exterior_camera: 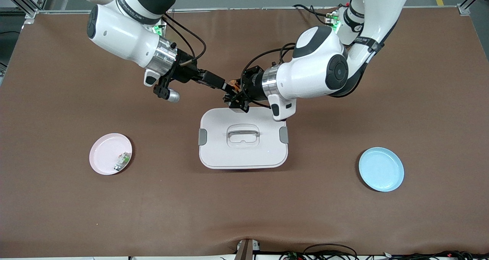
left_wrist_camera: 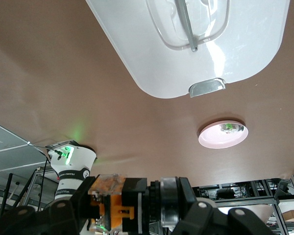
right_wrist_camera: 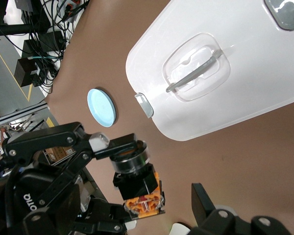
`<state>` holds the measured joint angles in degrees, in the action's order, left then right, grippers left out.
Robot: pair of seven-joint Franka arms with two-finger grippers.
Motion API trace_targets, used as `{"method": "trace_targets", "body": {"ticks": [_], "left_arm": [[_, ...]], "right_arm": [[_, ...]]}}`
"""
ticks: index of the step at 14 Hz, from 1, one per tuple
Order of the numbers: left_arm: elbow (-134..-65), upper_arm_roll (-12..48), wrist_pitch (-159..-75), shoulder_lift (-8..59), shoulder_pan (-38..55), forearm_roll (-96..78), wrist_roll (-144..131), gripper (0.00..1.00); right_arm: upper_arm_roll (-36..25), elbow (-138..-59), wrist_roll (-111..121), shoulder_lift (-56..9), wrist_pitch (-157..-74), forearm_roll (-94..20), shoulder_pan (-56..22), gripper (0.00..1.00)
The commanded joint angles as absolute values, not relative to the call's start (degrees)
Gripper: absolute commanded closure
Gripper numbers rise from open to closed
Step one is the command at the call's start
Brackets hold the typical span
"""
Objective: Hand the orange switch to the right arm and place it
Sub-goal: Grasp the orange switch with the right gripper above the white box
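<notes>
1. The two grippers meet in the air over the middle of the bench, just above the edge of the white lidded box [exterior_camera: 243, 138] that lies toward the robots' bases.
2. The left gripper [exterior_camera: 236, 96] pinches the orange switch [exterior_camera: 233, 87] between its fingers. In the right wrist view the switch [right_wrist_camera: 141, 188] shows a black body, a round ringed end and orange parts at the other end.
3. In the left wrist view the switch [left_wrist_camera: 118, 201] sits tight between the left gripper's black finger parts.
4. The right gripper [exterior_camera: 226, 86] points at the switch from the right arm's end of the bench. One finger [right_wrist_camera: 202, 199] shows in its own wrist view, apart from the switch, so the fingers look spread. I cannot be sure from the front view whether its tips touch the switch.
5. The white box has a grey clip on each short side and a sunken handle [exterior_camera: 243, 133] in its lid.
6. A pink plate [exterior_camera: 106, 150] sits toward the right arm's end of the bench, closer to the front edge than the box's middle. A small green-and-white part [exterior_camera: 122, 161] lies on it.
7. A blue plate [exterior_camera: 381, 169] sits toward the left arm's end of the bench.
</notes>
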<state>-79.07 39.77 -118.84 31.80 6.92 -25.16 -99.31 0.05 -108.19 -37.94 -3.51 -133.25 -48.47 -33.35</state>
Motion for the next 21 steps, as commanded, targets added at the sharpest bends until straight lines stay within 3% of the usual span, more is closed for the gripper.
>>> {"method": "trace_targets", "body": {"ticks": [1,19,20,21], "left_arm": [[-78.0,39.6,-120.2,32.3,7.4,-25.7,-101.8,1.00],[-78.0,39.6,-121.0,32.6,8.3,-25.0,-102.6,1.00],[-78.0,39.6,-121.1,32.6,8.3,-25.0,-102.6,1.00],[-78.1,39.6,-121.1,32.6,8.3,-24.9,-102.6,1.00]], "right_arm": [[-0.3,-107.6,-38.8,-3.5,-133.2,-49.3,-35.2,0.00],[-0.3,-107.8,-37.7,-6.0,-133.1,-48.6,-36.3,0.00],[-0.3,-107.8,-37.7,-6.1,-133.2,-48.6,-36.3,0.01],[-0.3,-107.7,-37.7,-6.1,-133.2,-48.6,-36.3,0.17]]}}
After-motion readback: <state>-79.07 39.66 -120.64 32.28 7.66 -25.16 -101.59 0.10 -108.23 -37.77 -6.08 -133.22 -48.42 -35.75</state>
